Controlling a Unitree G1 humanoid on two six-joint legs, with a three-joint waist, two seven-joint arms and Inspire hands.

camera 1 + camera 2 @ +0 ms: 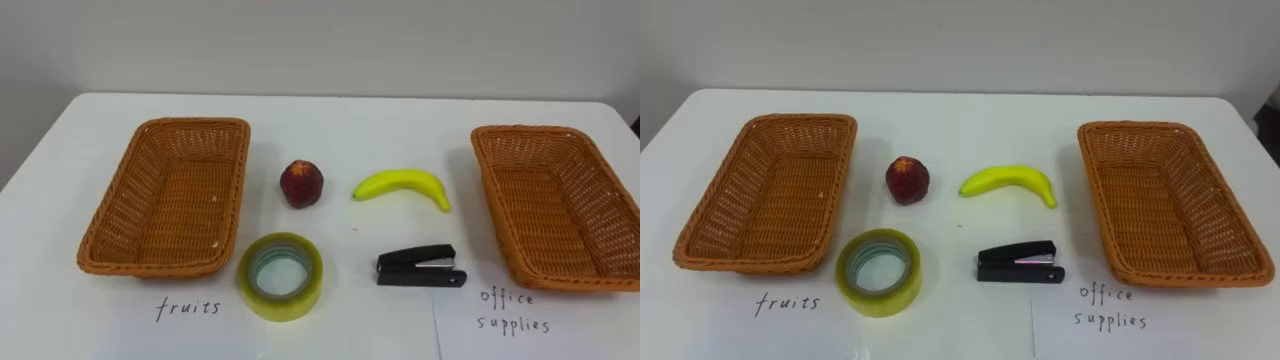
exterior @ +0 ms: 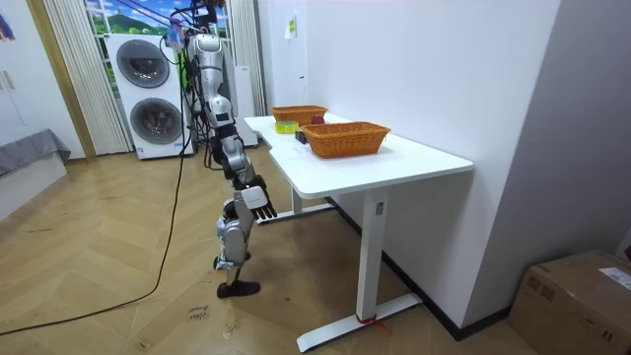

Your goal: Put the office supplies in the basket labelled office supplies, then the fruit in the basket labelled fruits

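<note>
On the white table [image 1: 360,125] stand two empty wicker baskets: one at the left [image 1: 110,215] above the handwritten word "fruits" [image 1: 188,308], one at the right [image 1: 492,190] above a paper reading "office supplies" [image 1: 512,310]. Between them lie a red peach-like fruit [image 1: 301,184], a yellow banana [image 1: 402,186], a roll of yellowish tape [image 1: 285,305] and a black stapler [image 1: 420,268]. In the room view I stand at the table's long side, and my right hand [image 2: 254,197] hangs open below the tabletop, away from everything.
The table [image 2: 394,163] stands against a white wall. Two stacked washing machines [image 2: 148,94] are behind me, and a cardboard box [image 2: 582,296] sits on the floor at the room view's right. Wooden floor surrounds the table.
</note>
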